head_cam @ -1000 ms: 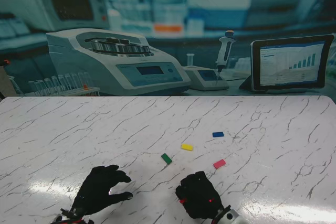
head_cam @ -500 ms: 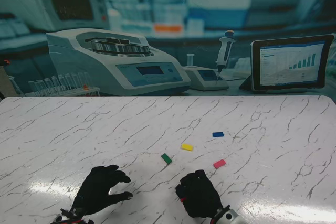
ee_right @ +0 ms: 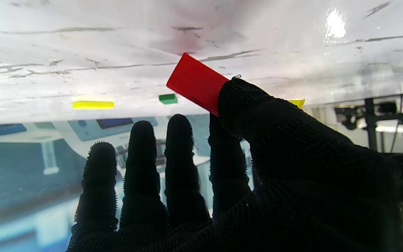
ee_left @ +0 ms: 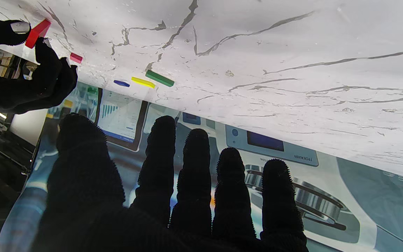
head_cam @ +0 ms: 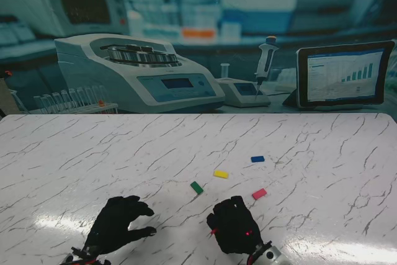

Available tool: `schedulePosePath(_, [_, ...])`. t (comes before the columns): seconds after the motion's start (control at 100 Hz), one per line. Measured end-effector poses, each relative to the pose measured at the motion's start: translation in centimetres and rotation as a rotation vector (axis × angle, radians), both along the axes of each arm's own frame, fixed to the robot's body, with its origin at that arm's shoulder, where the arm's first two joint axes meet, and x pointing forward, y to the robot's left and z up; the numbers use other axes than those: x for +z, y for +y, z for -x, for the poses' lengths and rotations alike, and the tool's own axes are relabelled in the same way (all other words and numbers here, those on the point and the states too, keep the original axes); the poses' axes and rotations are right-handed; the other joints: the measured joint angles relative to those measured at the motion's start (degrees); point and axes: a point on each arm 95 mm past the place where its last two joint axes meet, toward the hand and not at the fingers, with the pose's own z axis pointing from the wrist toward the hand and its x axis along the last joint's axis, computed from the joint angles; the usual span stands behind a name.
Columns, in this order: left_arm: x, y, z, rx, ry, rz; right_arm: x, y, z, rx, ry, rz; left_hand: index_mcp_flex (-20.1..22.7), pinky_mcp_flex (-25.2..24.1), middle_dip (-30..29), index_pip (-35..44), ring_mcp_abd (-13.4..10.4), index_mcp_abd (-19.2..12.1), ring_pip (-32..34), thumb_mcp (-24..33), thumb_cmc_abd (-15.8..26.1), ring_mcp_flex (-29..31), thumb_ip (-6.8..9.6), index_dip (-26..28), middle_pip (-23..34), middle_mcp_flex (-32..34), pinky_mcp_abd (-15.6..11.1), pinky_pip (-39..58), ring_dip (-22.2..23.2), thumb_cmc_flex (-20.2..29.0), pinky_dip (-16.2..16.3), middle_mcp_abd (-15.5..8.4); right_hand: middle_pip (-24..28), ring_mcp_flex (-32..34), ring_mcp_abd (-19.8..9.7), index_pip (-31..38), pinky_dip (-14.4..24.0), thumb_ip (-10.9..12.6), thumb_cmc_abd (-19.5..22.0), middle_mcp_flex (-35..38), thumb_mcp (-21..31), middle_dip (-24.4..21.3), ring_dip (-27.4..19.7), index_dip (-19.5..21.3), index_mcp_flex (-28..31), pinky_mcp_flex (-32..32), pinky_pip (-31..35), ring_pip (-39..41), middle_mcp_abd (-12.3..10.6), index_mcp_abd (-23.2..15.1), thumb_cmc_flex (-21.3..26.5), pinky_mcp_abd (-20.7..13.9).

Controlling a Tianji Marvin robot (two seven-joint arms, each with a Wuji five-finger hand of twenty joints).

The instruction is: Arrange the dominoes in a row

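From the stand camera I see my black-gloved right hand (head_cam: 234, 225) only as a dark fist near me, right of centre, with only a bit of red visible at its left edge; the right wrist camera shows what that view mostly hides, a flat red rectangular domino (ee_right: 195, 83) pinched between the thumb and a finger, its long axis tilted and its free end toward the desk. The left wrist camera catches the same red piece from the side, just off the surface. My black-gloved left hand (head_cam: 118, 223) hovers near me on the left, fingers (ee_left: 194, 175) spread and released, holding nothing. Four more pieces lie flat on the white marble-patterned desk (head_cam: 93, 159) with dark veins: a green rectangular domino (head_cam: 196, 187) nearest my right hand, its long axis running diagonally, far-left to near-right; a yellow rectangular domino (head_cam: 221, 174) just beyond it to the right, lying nearly crosswise; a blue rectangular domino (head_cam: 257, 159) farther right and farthest away, also crosswise; and a pink rectangular domino (head_cam: 259, 193) right of my right hand, angled. They are scattered, apart from each other. Beyond the far edge stands a printed laboratory backdrop (head_cam: 198, 41) with a centrifuge, pipette and tablet.
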Motion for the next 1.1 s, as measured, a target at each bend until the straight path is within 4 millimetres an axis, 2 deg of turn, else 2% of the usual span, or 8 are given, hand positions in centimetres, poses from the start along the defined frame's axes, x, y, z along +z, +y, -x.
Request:
schedulePosePath(0.14, [0.0, 0.0, 0.0, 0.001, -0.002, -0.001, 0.4, 0.3, -0.1, -0.007, 0.006, -0.026, 0.0, 0.0, 0.0, 0.0, 0.0, 0.0, 0.0, 0.0, 0.0, 0.0, 0.00, 0.0, 0.0, 0.0, 0.0, 0.0, 0.0, 0.0, 0.0, 0.0, 3.8, 3.1, -1.3, 0.0, 0.6, 0.0, -0.1, 6.3, 0.0, 5.1, 3.1, -0.1, 0.4, 0.7, 3.3, 5.7, -0.2, 0.0, 0.0, 0.0])
schedulePosePath(0.27, [0.0, 0.1, 0.0, 0.002, -0.001, -0.002, 0.5, 0.6, -0.2, -0.010, 0.012, -0.048, 0.0, 0.0, 0.0, 0.0, 0.0, 0.0, 0.0, 0.0, 0.0, 0.0, 0.00, 0.0, 0.0, 0.0, 0.0, 0.0, 0.0, 0.0, 0.2, 0.0, 5.1, 7.4, -2.7, 0.1, 0.7, 0.0, 0.0, 12.7, 0.0, 5.5, 4.4, 0.5, 0.4, 0.9, 4.7, 7.3, -1.4, 0.0, 0.0, 0.0])
schedulePosePath(0.41, [0.0, 0.2, 0.0, 0.004, -0.001, -0.004, 0.8, 1.1, -0.1, -0.014, -0.003, -0.069, 0.0, 0.0, 0.0, 0.0, 0.0, 0.0, 0.0, 0.0, 0.0, 0.0, 0.00, 0.0, 0.0, 0.0, 0.0, 0.1, 0.0, 0.0, 0.3, 0.0, 4.0, 10.5, -3.5, 1.0, 0.6, 1.3, 0.1, 18.1, 0.0, 1.9, 4.3, 0.6, 0.3, 1.2, 6.0, 7.2, -2.8, 0.8, -0.1, 0.0])
schedulePosePath(0.45, [0.0, 0.2, 0.0, 0.005, -0.001, -0.004, 0.8, 1.3, -0.1, -0.016, -0.005, -0.075, 0.0, 0.0, 0.0, 0.0, 0.0, 0.0, 0.0, 0.0, 0.0, 0.0, 0.00, 0.0, 0.0, 0.0, 0.0, 0.1, 0.0, 0.0, 0.3, 0.0, 4.0, 11.6, -3.6, 1.5, 0.6, 3.5, 0.1, 17.5, 0.1, 1.0, 4.1, 0.6, 0.3, 1.5, 6.6, 7.2, -3.2, 1.5, -0.7, 0.0])
schedulePosePath(0.53, [0.0, 0.3, 0.1, 0.006, 0.000, -0.005, 0.9, 1.6, 0.0, -0.017, -0.006, -0.079, 0.0, 0.0, 0.0, 0.0, 0.0, 0.0, 0.0, 0.0, 0.0, 0.0, 0.00, 0.0, 0.0, 0.0, 0.1, 0.3, 0.0, 0.0, 0.3, 0.0, 4.1, 13.0, -3.6, 3.6, 0.3, 3.5, 0.2, 19.7, 0.5, -1.2, 3.6, 0.6, -0.7, 2.2, 7.5, 7.1, -3.9, 2.9, -0.7, 0.0])
schedulePosePath(0.62, [0.0, 0.3, 0.1, 0.008, 0.001, -0.007, 0.9, 2.0, 0.2, -0.019, -0.005, -0.089, 0.0, 0.0, 0.0, 0.0, 0.0, 0.0, 0.0, 0.0, 0.0, 0.0, 0.00, 0.0, 0.0, 0.0, 0.1, 0.4, 0.0, 0.0, 0.3, 0.0, 4.1, 14.6, -3.6, 6.1, 0.2, 5.7, 0.8, 20.4, 0.9, -3.8, 2.9, 0.6, -2.3, 2.9, 8.9, 7.1, -4.6, 3.5, -1.3, 0.0])
schedulePosePath(0.81, [0.0, 0.6, 0.2, 0.012, 0.004, -0.010, 0.9, 3.2, 0.7, -0.015, -0.014, -0.114, 0.0, 0.0, 0.0, 0.0, 0.0, 0.0, 0.0, 0.0, 0.0, 0.0, 0.00, 0.0, 0.0, 0.0, 0.1, 0.5, 0.0, 0.0, 0.3, 0.0, 4.3, 16.8, -3.6, 9.7, 0.1, 6.4, 0.8, 21.2, 1.2, -8.7, 2.1, -2.2, -3.3, 4.6, 10.9, 7.0, -5.7, 4.6, -1.9, 0.0])
schedulePosePath(1.1, [0.0, 0.8, 0.4, 0.019, 0.011, -0.015, 0.7, 4.8, 1.3, -0.002, -0.011, -0.145, 0.0, 0.0, 0.1, 0.1, 0.0, 0.0, 0.0, 0.0, 0.0, 0.0, 0.00, 0.0, 0.0, 0.0, 0.1, 0.6, 0.0, 0.0, 0.3, 0.0, 4.3, 18.5, -3.7, 11.0, 0.1, 6.4, 0.8, 23.2, 1.5, -12.2, 1.3, -3.7, -3.3, 5.7, 11.7, 6.5, -5.9, 4.9, -2.0, 0.0])
